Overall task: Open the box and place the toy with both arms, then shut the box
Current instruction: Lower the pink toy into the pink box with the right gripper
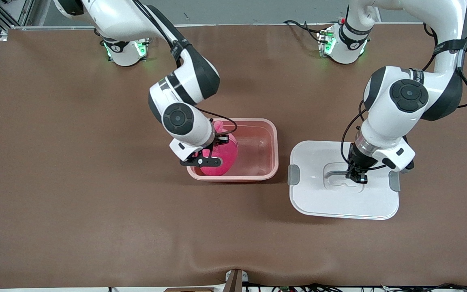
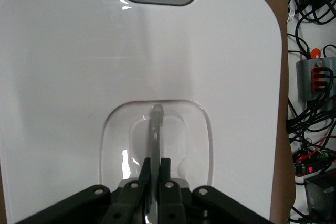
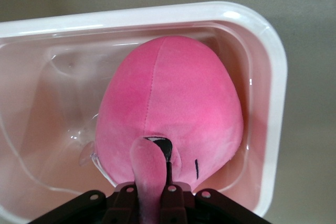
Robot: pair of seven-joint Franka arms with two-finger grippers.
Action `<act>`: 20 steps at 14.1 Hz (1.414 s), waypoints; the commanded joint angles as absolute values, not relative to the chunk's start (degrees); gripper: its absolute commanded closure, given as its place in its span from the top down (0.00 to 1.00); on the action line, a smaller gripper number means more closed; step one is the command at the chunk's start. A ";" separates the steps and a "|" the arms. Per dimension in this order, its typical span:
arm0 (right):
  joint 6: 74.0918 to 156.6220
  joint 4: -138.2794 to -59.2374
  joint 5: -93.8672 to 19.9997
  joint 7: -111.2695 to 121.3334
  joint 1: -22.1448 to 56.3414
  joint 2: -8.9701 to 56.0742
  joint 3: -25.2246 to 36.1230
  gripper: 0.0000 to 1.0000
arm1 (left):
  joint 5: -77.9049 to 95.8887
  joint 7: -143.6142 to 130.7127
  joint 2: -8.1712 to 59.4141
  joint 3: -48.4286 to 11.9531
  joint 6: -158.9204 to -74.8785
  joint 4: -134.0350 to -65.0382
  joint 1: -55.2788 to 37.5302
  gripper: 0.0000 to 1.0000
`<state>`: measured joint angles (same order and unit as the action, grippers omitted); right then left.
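The pink translucent box (image 1: 276, 146) stands open at the table's middle. The hot-pink plush toy (image 1: 225, 156) is inside it, at the end toward the right arm. My right gripper (image 1: 219, 141) is over that end, shut on a soft flap of the toy (image 3: 173, 103); its own view shows it (image 3: 152, 184) with the box's rim (image 3: 273, 77). The white lid (image 1: 318, 198) is held up in the air beside the box, toward the left arm's end. My left gripper (image 1: 357, 176) is shut on the lid's grey centre handle (image 2: 156, 129) in the recess.
The lid has grey clips at two ends (image 1: 293, 174) (image 1: 395, 181). Brown cloth (image 1: 95, 202) covers the table. Cables and electronics (image 2: 315, 77) lie past the table's edge in the left wrist view. A small mount (image 1: 235, 280) sits at the edge nearest the front camera.
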<state>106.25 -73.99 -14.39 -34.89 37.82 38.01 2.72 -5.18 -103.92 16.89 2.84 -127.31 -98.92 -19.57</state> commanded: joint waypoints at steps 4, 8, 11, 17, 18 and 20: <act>116.26 -74.79 -13.80 -43.57 41.39 41.21 3.25 0.00 | -5.63 -102.74 15.03 2.46 -128.14 -100.63 -19.16 0.00; 123.90 -74.79 -14.15 -50.52 44.90 44.20 3.25 0.00 | -5.71 -102.74 15.03 2.46 -128.14 -100.55 -19.16 0.00; 130.59 -74.79 -14.33 -55.53 47.19 46.49 3.25 0.00 | -5.63 -102.74 15.03 2.46 -128.14 -100.63 -19.16 0.00; 140.43 -74.79 -13.71 -57.92 49.04 52.81 3.43 0.00 | -5.63 -102.31 15.03 2.46 -128.14 -100.63 -19.16 0.00; 141.41 -74.88 -13.62 -57.92 49.13 53.69 3.51 0.00 | -5.63 -102.30 15.03 2.37 -128.14 -100.63 -19.16 0.00; 141.50 -74.88 -13.45 -57.66 48.87 54.14 3.69 0.07 | -5.63 -102.30 15.03 2.46 -128.14 -100.63 -19.16 0.00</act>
